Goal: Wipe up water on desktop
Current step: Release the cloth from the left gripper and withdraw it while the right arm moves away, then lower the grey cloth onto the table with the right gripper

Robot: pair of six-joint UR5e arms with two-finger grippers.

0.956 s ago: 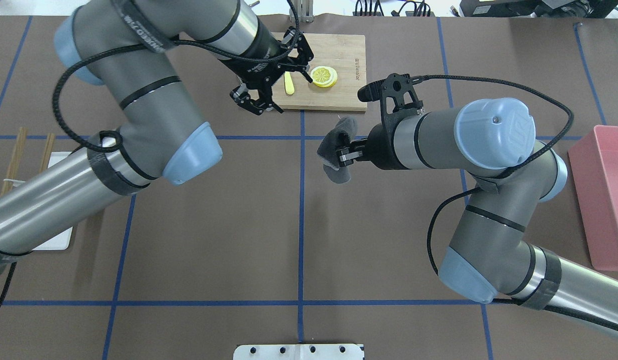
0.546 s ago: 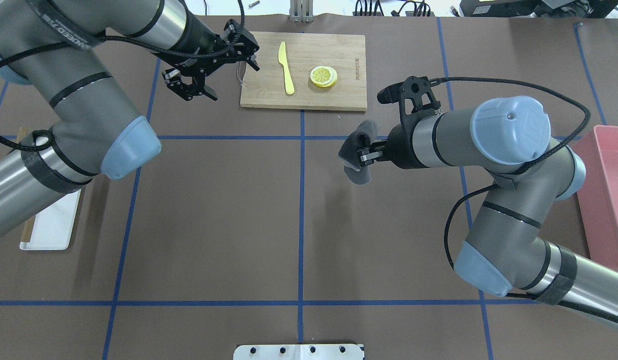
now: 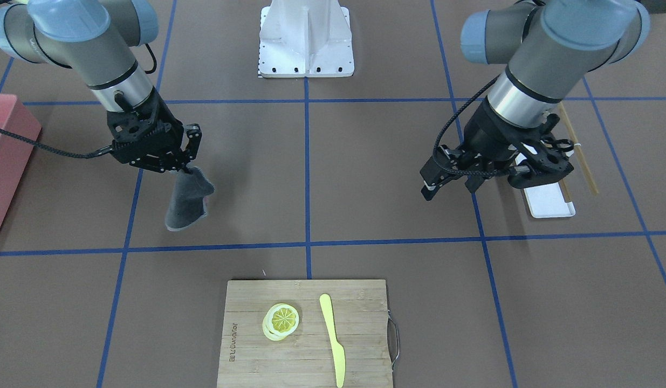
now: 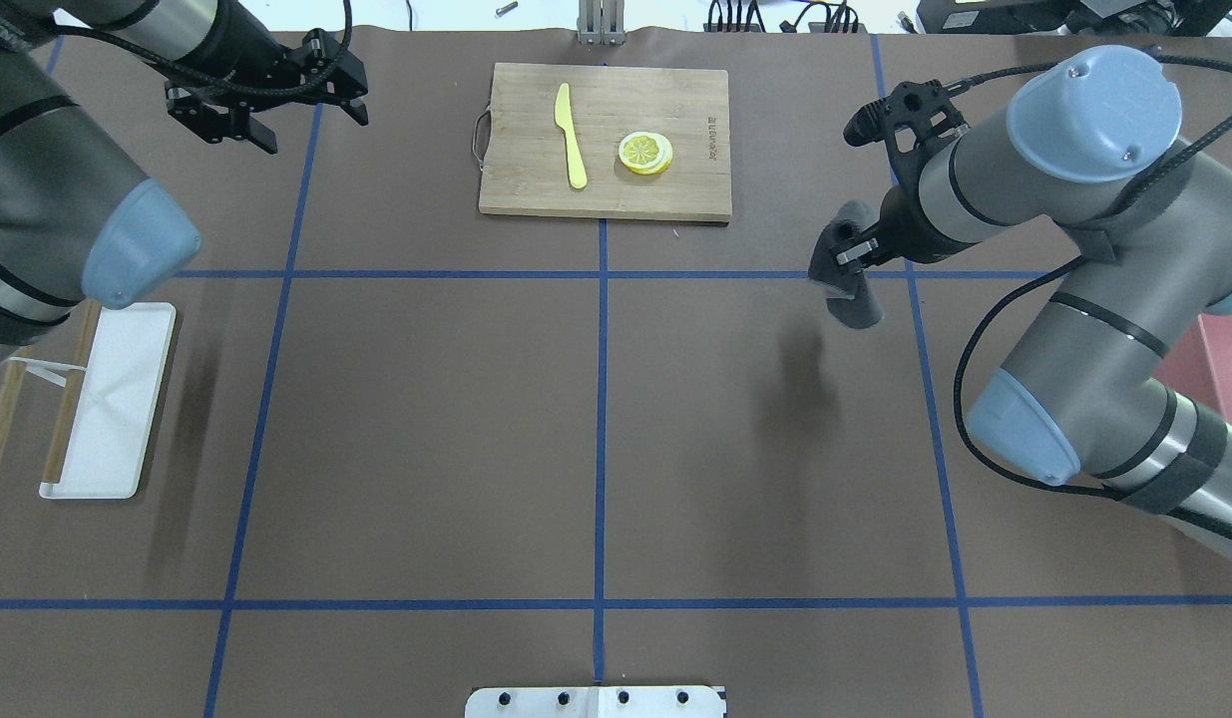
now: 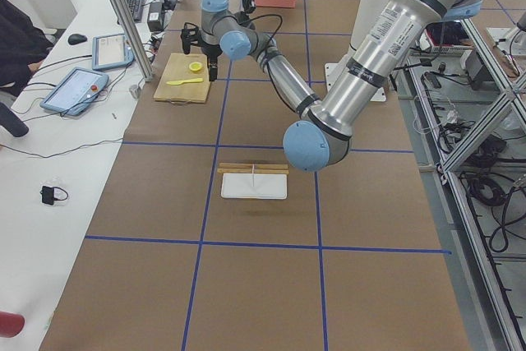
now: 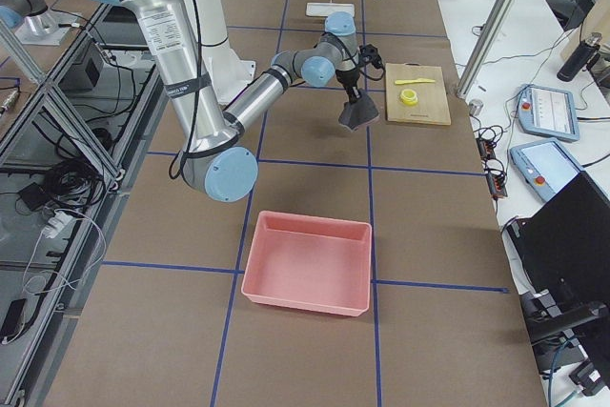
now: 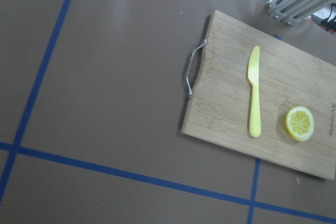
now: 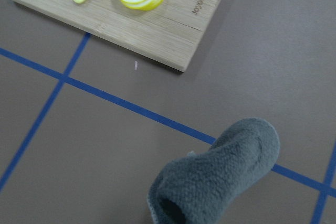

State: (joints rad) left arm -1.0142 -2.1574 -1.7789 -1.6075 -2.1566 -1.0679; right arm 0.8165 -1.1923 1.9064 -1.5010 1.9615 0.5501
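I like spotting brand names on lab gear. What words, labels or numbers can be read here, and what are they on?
Board: an engraved brand word along the short edge beside the lemon, too blurred to quote.
Left arm: a strip of print along its silver tube, too small to read.
No other words, numbers or signs can be read in these views.

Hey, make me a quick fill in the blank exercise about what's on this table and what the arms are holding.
The right end effector grips a gray ____. On the cutting board, a yellow knife lies beside a slice of ____. The left end effector holds ____.
Missing words: cloth; lemon; nothing.
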